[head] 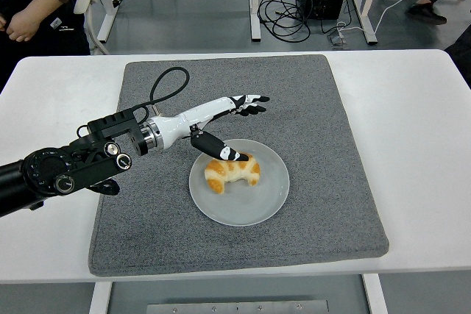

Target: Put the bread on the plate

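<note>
At the far left, beyond the white surface [412, 152], a person [33, 5] stands with a hand near the waist; any print on the dark clothing is too small to read. The left arm [59, 174] comes in over the grey mat [309, 108], a black cable [165, 82] looping above its wrist, and ends in the left hand [224, 119]. Its fingers [250, 101] are stretched out wide and hold nothing, with the thumb pointing down towards the plate and sitting just above the bread. The bread [234, 170], a golden croissant-like piece, lies on the white plate [257, 207], left of its centre and free of the hand. To judge from this, the placing itself looks done and the step in hand is the release and lift-off. The next move calls for drawing the hand up and back to the left without the thumb catching the bread or nudging the plate. The right hand is not in view. No brand, label or writing can be read on the arm, the plate or the mat.
</note>
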### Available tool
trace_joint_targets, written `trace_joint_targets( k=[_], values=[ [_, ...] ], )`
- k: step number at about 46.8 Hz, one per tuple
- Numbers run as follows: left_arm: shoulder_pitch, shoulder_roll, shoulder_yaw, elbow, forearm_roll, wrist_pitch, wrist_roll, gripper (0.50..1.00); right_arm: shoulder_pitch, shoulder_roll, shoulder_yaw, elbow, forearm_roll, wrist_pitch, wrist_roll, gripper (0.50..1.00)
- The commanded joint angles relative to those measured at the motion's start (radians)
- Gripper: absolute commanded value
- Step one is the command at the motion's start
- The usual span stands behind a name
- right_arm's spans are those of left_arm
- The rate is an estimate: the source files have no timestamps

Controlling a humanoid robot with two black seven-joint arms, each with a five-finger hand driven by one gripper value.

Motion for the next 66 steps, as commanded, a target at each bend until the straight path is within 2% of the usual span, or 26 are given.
trace_joint_targets(
  k=[1,6,13,21,26,30,36,44,53,59,66],
  values=[
    [-0.008,0.014,-0.033,0.000,-0.054,-0.019,0.020,0.924,0.000,0.000,0.000,0.000,0.000,0.000,0.000,1.000],
    [-0.045,0.042,-0.087,0.000,-0.168,-0.104,0.091,0.924,0.000,0.000,0.000,0.000,0.000,0.000,0.000,1.000],
    [-0.053,0.079,-0.174,0.014,-0.349,-0.215,0.187,0.924,0.000,0.000,0.000,0.001,0.000,0.000,0.000,1.000],
    [-0.045,0.073,-0.212,0.112,-0.403,-0.261,0.195,0.925,0.000,0.000,0.000,0.001,0.000,0.000,0.000,1.000],
    [-0.040,0.073,-0.237,0.158,-0.470,-0.327,0.200,0.925,0.000,0.000,0.000,0.001,0.000,0.000,0.000,1.000],
    [-0.040,0.071,-0.237,0.210,-0.548,-0.391,0.227,0.925,0.000,0.000,0.000,0.001,0.000,0.000,0.000,1.000],
    [-0.039,0.057,-0.239,0.294,-0.617,-0.454,0.275,0.927,0.000,0.000,0.000,0.001,0.000,0.000,0.000,1.000],
    [-0.028,0.047,-0.266,0.354,-0.657,-0.513,0.257,0.940,0.000,0.000,0.000,0.001,0.000,0.000,0.000,1.000],
    [0.053,0.047,-0.376,0.354,-0.668,-0.572,0.180,0.948,0.000,0.000,0.000,0.001,0.000,0.000,0.000,1.000],
    [0.088,0.042,-0.401,0.354,-0.670,-0.579,0.122,0.949,0.000,0.000,0.000,0.001,0.000,0.000,0.000,1.000],
    [0.119,0.033,-0.403,0.357,-0.671,-0.579,0.083,0.949,0.000,0.000,0.002,0.001,0.000,0.000,0.000,1.000]
  ],
)
